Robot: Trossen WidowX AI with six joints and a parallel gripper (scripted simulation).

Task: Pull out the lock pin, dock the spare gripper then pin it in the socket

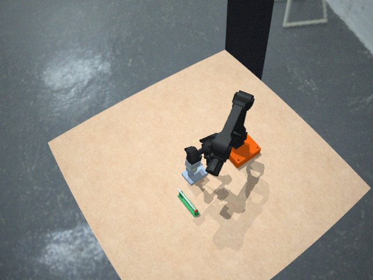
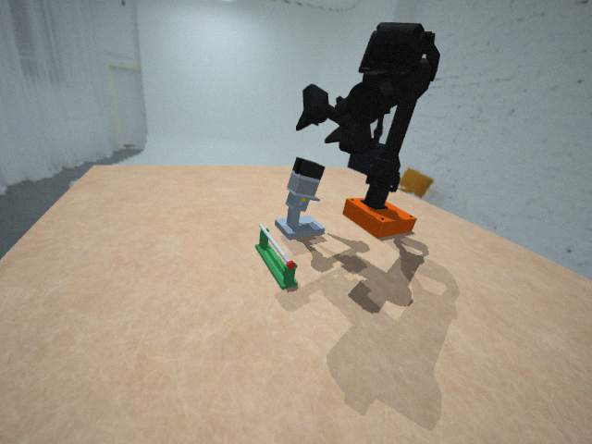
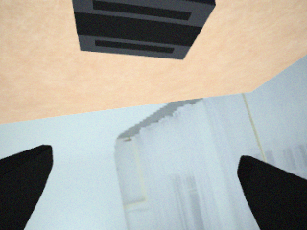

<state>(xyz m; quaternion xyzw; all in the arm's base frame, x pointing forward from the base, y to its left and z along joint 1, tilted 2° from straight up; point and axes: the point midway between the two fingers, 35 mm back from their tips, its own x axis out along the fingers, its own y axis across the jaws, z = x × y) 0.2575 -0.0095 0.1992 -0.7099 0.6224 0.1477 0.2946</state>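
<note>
The spare gripper, a grey block (image 1: 192, 164) (image 2: 302, 184) with a black end, sits on the leaning socket of the blue-grey mount (image 1: 192, 181) (image 2: 313, 228). A yellow mark (image 2: 302, 199) shows at the socket. In the wrist view the spare gripper's dark end face (image 3: 136, 29) is at the top. The lock pin (image 1: 187, 200) (image 2: 274, 241), white with a red head (image 1: 196, 210) (image 2: 290, 264), lies on the green rack (image 1: 187, 207) (image 2: 272, 265), clear of the socket. My gripper (image 1: 193, 145) (image 2: 313, 134) (image 3: 148, 160) is wide open and empty, above the spare gripper, not touching it.
The orange arm base (image 1: 244, 155) (image 2: 377, 222) stands on the table right of the mount. The green rack is nearer the viewer in the exterior view than the mount. A black post (image 1: 248, 32) stands beyond the table edge.
</note>
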